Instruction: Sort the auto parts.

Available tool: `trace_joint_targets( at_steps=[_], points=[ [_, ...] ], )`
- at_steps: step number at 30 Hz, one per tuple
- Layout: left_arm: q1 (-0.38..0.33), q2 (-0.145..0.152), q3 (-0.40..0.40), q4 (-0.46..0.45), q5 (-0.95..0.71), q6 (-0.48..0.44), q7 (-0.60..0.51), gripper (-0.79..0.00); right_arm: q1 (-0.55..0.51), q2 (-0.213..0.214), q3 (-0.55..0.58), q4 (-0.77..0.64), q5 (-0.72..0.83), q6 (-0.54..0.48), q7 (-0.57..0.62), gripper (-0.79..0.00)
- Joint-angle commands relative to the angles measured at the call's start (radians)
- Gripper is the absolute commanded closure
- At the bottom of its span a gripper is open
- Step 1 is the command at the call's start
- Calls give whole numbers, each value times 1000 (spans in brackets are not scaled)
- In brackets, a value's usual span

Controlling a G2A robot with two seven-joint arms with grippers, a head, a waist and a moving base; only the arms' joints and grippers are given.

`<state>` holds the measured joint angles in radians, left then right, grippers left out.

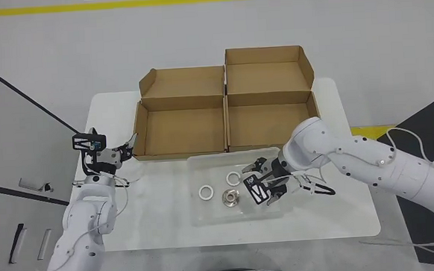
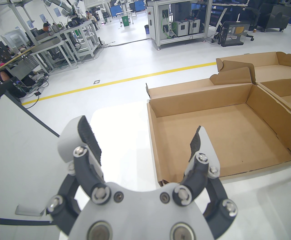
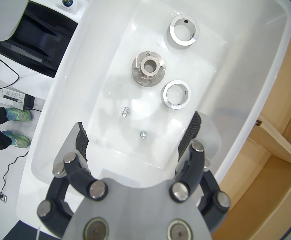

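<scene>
- The auto parts lie in a white tray at the lower centre of the top view.
- They comprise a near bolt, a second bolt, a flanged hub, one ring and a farther ring.
- The near bolt rests loose on the tray floor, almost directly between the fingertips of the right gripper, touching neither.
- The second bolt lies just beyond it, then the hub and rings.
- The near bolt's long axis appears to stand upright, seen nearly end-on; this is not certain.
- The right gripper is spread, empty, and hangs over the tray's right portion.
- The left gripper is spread and empty at the left of the top view, beside the left cardboard box and well apart from the tray.
- Judgement: the right arm is the nearer one, and a straight descent onto the near bolt looks sufficient.
</scene>
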<state>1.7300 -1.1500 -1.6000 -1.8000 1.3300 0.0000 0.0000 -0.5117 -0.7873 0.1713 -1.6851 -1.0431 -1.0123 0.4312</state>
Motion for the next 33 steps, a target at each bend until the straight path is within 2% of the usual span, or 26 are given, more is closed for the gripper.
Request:
trace_joint_targets(
  at_steps=[1, 9, 21, 22, 26, 27, 29, 30, 31, 33],
  points=[
    [0, 0, 0, 0, 0, 0, 0, -785, 0, 0, 0, 0, 0, 0, 0, -785],
    [0, 0, 0, 0, 0, 0, 0, -785, -6, 0, 9, -10, -23, 0, -18, -785],
    [0, 0, 0, 0, 0, 0, 0, -785, -6, -24, -1, -41, 80, 0, 165, -785],
    [0, 0, 0, 0, 0, 0, 0, -785, -7, -29, -1, -41, 90, 0, 185, -733],
    [0, 0, 0, 0, 0, 0, 0, -785, -14, -53, -1, -23, 137, 0, 255, -668],
    [0, 0, 0, 0, 0, 0, 0, -785, -17, -59, -1, -16, 151, 0, 270, -613],
    [0, 0, 0, 0, 0, 0, 0, -785, -21, -73, -1, -3, 177, 0, 305, -570],
    [0, 0, 0, 0, 0, 0, 0, -785, -23, -79, -1, 5, 189, 0, 324, -465],
    [0, 0, 0, 0, 0, 0, 0, -785, -24, -86, -1, 11, 202, 0, 340, -422],
    [0, 0, 0, 0, 0, 0, 0, -785, -25, -97, -1, 22, 227, 0, 375, -391]
  ],
)
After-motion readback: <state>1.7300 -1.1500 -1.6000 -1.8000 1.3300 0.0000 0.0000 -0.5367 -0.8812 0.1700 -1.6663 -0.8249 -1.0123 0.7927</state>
